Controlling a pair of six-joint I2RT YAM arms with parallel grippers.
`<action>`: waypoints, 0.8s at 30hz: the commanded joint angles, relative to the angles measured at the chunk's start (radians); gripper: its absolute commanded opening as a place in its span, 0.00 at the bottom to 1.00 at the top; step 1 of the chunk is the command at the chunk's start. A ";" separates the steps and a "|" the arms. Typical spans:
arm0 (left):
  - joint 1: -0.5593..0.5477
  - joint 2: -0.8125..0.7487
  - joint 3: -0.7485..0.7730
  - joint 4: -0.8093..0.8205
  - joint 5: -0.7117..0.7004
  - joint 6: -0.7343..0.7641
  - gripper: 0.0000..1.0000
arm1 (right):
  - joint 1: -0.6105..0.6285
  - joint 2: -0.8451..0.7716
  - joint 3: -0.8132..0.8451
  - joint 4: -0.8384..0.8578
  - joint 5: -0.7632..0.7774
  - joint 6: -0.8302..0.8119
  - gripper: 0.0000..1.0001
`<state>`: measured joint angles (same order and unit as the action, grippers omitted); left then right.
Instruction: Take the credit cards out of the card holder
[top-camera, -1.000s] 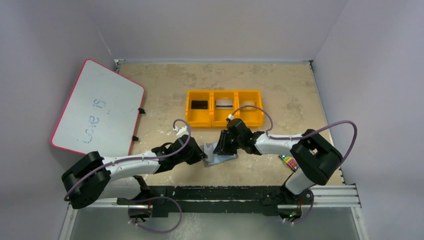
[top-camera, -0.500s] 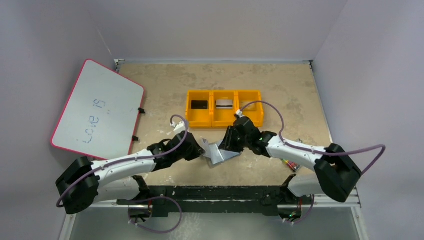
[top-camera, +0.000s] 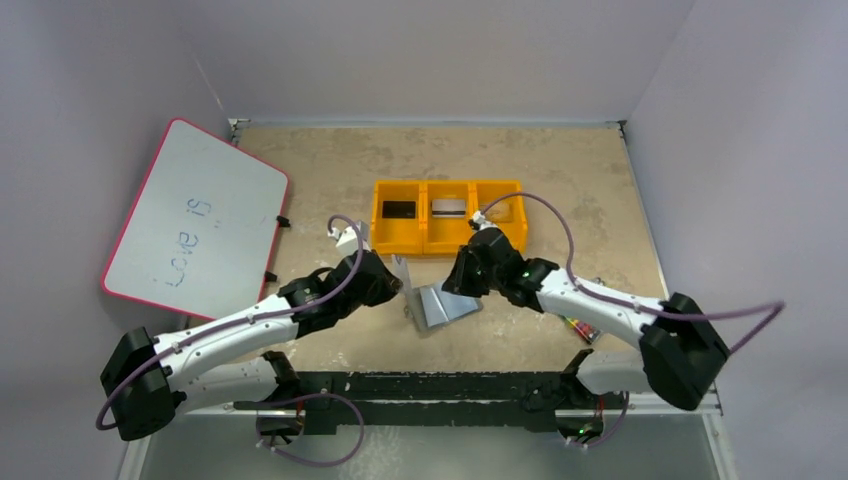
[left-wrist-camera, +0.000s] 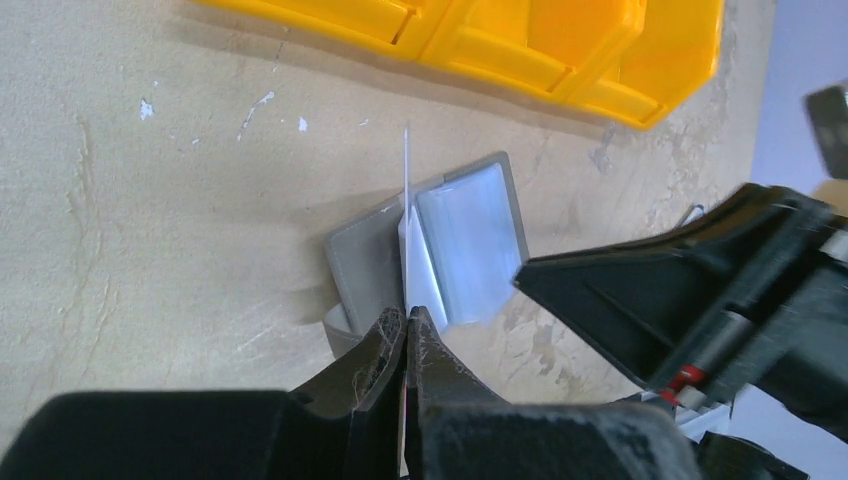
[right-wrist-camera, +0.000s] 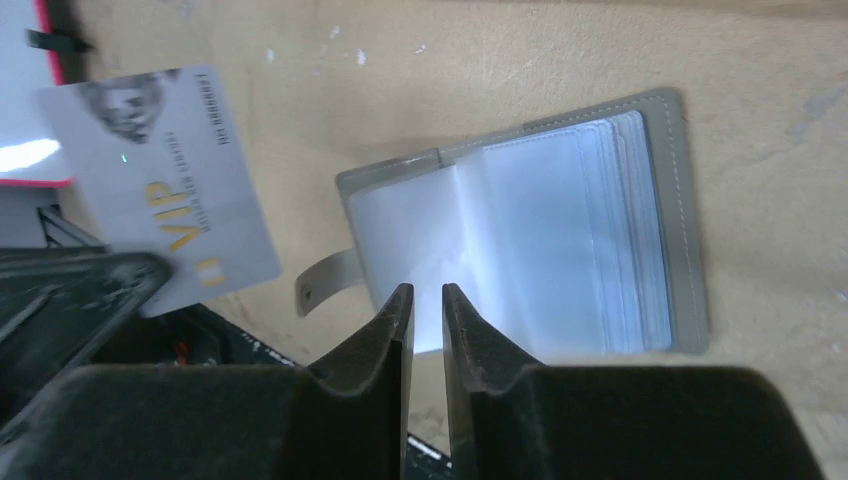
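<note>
The card holder (top-camera: 445, 305) lies open on the table, pale blue-grey sleeves up (right-wrist-camera: 560, 250), its snap tab (right-wrist-camera: 325, 280) sticking out. My left gripper (top-camera: 399, 288) is shut on a silver-white credit card (top-camera: 401, 270) printed "VIP" (right-wrist-camera: 165, 185). It holds the card on edge, clear of the holder's left side; the left wrist view shows it edge-on (left-wrist-camera: 407, 180) above the holder (left-wrist-camera: 470, 240). My right gripper (top-camera: 452, 283) hovers at the holder's far side. Its jaws (right-wrist-camera: 427, 292) stand a narrow gap apart over the sleeves, nothing between them.
A yellow three-part bin (top-camera: 448, 243) stands just behind the holder. It holds a black card (top-camera: 399, 209), a silver card (top-camera: 449, 207) and a pale one (top-camera: 497, 208). A whiteboard (top-camera: 190, 220) leans at the left. A crayon pack (top-camera: 577, 325) lies under the right arm.
The left gripper has drawn the card out of the holder and carried it up and back-left. The right gripper's jaws have narrowed and shifted to the holder's far side. The holder lies flatter.
</note>
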<state>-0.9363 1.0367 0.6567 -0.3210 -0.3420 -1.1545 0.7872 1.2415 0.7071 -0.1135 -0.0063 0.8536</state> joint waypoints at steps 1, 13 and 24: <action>0.002 -0.013 0.044 0.022 -0.041 0.033 0.00 | 0.001 0.176 0.019 0.085 -0.075 -0.045 0.17; 0.002 -0.092 0.073 0.129 -0.072 0.092 0.00 | -0.005 -0.094 0.082 0.056 0.085 -0.058 0.46; 0.002 -0.198 -0.047 0.460 0.122 0.118 0.00 | -0.101 -0.353 -0.123 0.448 -0.233 0.056 0.65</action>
<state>-0.9363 0.8448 0.6388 -0.0330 -0.3187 -1.0573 0.6903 0.9466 0.6464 0.1394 -0.1028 0.8597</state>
